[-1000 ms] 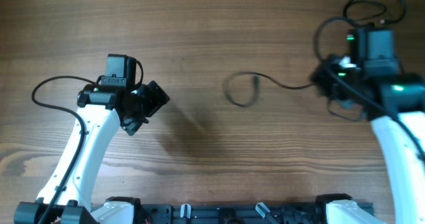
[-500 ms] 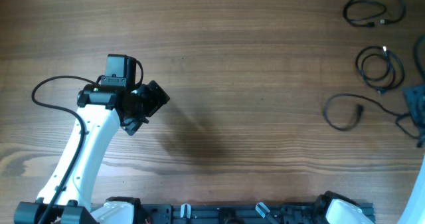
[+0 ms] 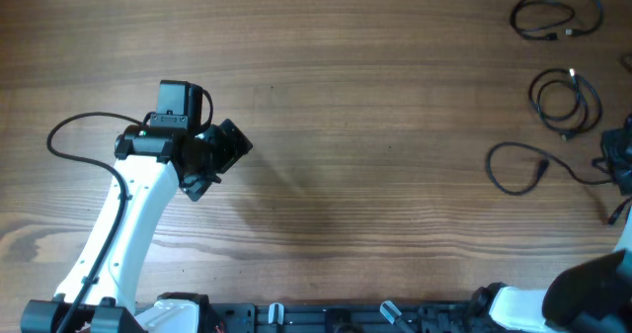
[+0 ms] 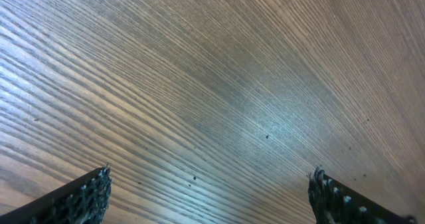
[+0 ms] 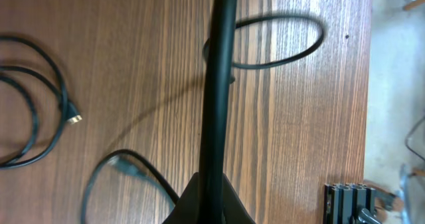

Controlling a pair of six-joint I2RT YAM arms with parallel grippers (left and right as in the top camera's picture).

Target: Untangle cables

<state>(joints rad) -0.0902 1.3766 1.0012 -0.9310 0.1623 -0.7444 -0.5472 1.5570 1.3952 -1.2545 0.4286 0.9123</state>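
Note:
Three black cables lie apart at the right of the table in the overhead view: a loop [image 3: 555,17] at the far corner, a coil [image 3: 566,101] below it, and a loop with a plug [image 3: 516,167] nearest me. That last cable trails into my right gripper [image 3: 617,170] at the table's right edge. In the right wrist view the right gripper [image 5: 211,194] is shut on this black cable [image 5: 219,84], which runs up the middle of the frame. My left gripper [image 3: 225,150] is open and empty over bare wood at the left, and also shows in the left wrist view [image 4: 209,191].
The right wrist view shows the coil [image 5: 30,121] at left, a loop [image 5: 275,41] at top and the plug end [image 5: 126,167]. The table's right edge [image 5: 370,84] is close. A black rail [image 3: 336,313] runs along the near edge.
My right arm has moved right, dragging the cable from the table's middle to the right edge beside the other two. The left arm has not moved.

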